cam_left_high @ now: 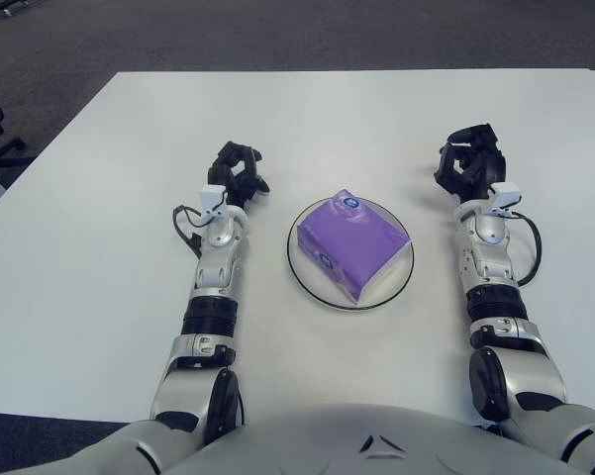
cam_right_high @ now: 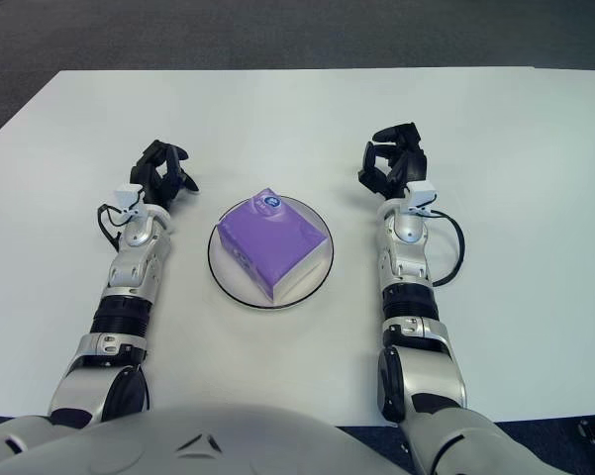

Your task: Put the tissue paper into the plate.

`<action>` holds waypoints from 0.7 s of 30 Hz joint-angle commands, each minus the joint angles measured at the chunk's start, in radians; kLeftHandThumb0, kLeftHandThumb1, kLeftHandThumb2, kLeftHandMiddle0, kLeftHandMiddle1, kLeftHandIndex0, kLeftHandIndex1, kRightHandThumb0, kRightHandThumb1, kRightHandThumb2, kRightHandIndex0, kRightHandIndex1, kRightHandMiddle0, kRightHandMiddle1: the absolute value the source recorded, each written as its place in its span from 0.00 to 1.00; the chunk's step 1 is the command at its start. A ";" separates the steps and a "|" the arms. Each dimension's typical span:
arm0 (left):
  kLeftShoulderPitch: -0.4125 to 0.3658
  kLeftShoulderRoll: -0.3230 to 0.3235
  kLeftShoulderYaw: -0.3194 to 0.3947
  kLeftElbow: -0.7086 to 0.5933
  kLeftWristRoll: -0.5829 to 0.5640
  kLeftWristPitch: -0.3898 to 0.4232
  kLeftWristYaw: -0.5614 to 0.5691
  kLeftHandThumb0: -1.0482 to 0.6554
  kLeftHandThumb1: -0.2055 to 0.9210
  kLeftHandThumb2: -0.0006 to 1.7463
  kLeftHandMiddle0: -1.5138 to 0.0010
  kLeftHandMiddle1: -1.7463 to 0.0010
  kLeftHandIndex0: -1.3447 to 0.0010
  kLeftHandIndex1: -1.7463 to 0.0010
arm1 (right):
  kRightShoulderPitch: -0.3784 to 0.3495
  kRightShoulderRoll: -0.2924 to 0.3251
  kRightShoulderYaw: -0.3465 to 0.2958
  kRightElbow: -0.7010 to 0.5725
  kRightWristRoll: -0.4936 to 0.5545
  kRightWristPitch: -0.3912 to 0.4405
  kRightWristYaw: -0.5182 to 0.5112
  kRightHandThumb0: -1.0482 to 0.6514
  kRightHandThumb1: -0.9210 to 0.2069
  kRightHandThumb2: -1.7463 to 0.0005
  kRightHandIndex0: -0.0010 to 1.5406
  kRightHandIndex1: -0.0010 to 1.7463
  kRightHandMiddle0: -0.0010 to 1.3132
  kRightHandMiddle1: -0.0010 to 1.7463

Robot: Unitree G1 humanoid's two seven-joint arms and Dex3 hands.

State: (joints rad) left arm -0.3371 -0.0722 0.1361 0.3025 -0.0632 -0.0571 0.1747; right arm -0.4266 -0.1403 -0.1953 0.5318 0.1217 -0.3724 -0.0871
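left eye view, tissue pack (cam_left_high: 350, 241) on plate (cam_left_high: 401, 275), hands apart

Both eye views look forward and steeply down from the robot's head onto the white tabletop (cam_left_high: 307, 109). Set slightly apart side by side, they share nearly the whole scene, from the robot's chest to the tabletop's far edge.
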 commanded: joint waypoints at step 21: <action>0.111 0.067 0.022 0.096 0.035 -0.069 -0.034 0.44 1.00 0.30 0.33 0.00 0.50 0.00 | 0.161 0.048 0.047 0.025 -0.069 0.053 -0.046 0.40 0.13 0.59 0.47 1.00 0.23 1.00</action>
State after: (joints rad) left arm -0.3380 -0.0464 0.1458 0.3236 -0.0472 -0.1034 0.1499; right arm -0.4178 -0.1353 -0.1583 0.4993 0.0675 -0.3385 -0.1265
